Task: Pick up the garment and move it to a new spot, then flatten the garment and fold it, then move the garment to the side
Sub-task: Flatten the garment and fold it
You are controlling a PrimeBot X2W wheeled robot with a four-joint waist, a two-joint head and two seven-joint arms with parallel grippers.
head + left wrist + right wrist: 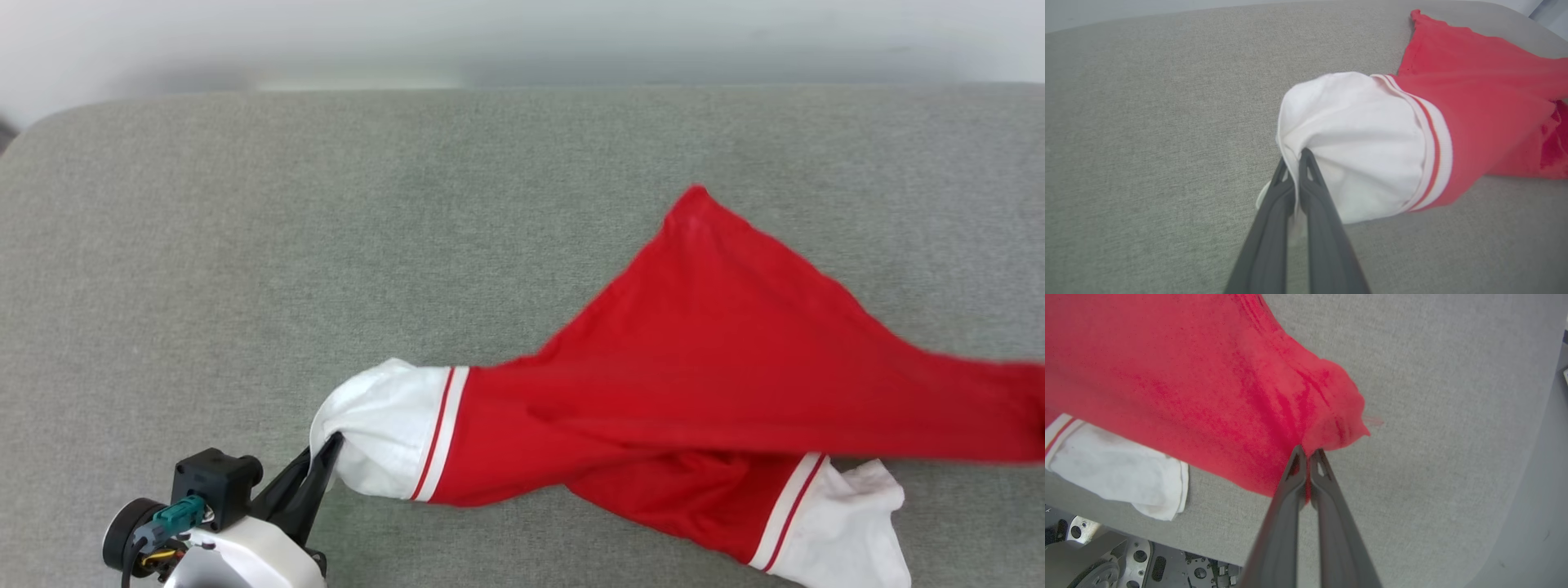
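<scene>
As left gripper [1294,159] & right gripper [1308,453] both clamp the garment [694,367], pick-up seems in hand; next needs even lift w/ both arms.

Red garment [718,359] stretched taut, white sleeves, bunched.

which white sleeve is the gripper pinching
The sleeve on the robot's left, its edge clamped in the left gripper; the other white sleeve lies loose, ungripped.
</scene>
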